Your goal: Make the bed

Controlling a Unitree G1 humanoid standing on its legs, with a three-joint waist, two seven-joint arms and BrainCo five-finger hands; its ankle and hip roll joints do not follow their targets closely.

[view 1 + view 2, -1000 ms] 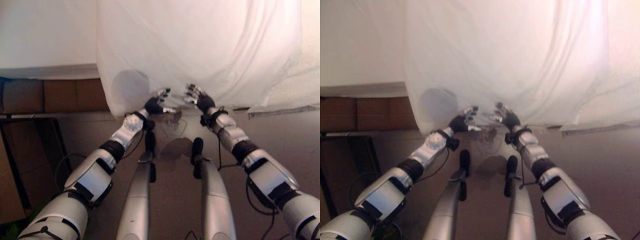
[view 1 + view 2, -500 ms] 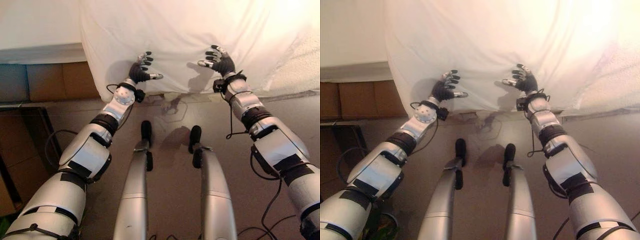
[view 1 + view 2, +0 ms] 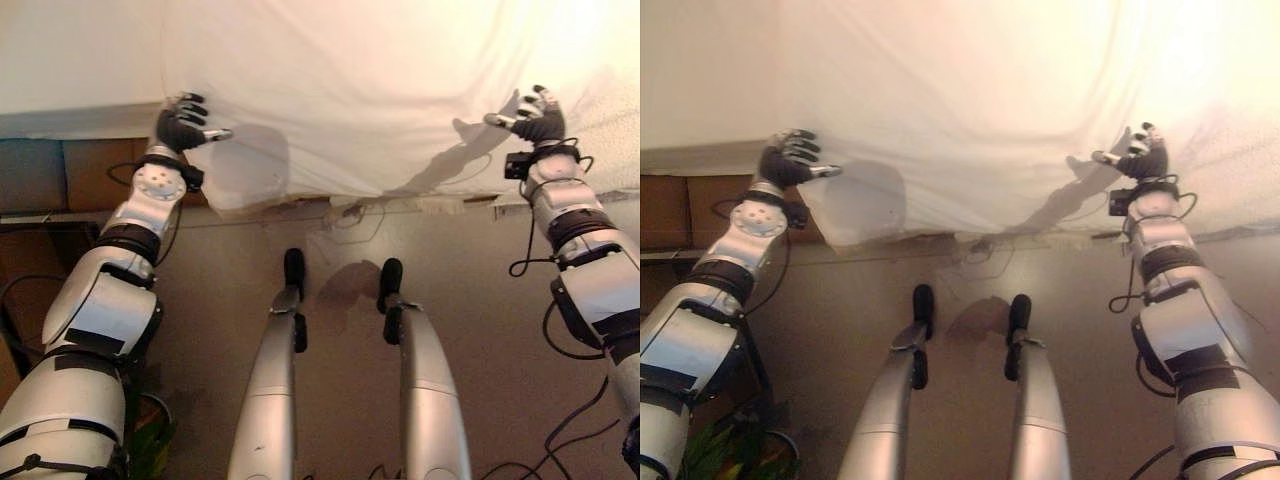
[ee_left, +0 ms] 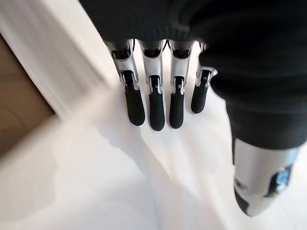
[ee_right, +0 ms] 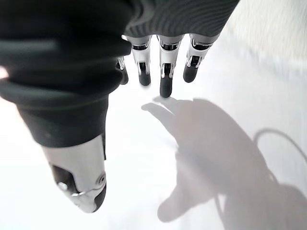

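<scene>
- The left robot hand (image 3: 180, 124) is reaching forward at the end of an extended arm, sitting at the left edge of the white sheet (image 3: 380, 90); its fingers (image 4: 156, 108) are extending straight and relaxed over the cloth, thumb (image 4: 261, 177) set apart, grasping nothing.
- The right robot hand (image 3: 535, 112) is stretching out well apart from the left one, over the sheet's right part; its fingers (image 5: 164, 76) are also lying straight above the cloth, thumb (image 5: 79, 179) to the side, released.
- The sheet is spreading across the bed (image 3: 70, 60) between and beyond both robot hands, with soft folds running across it.
- Its near edge is hanging over the bed's side, below the two robot hands, above the floor (image 3: 200, 300).
- Beyond the right robot hand, a rougher white cover (image 3: 615, 150) is showing beside the sheet.
</scene>
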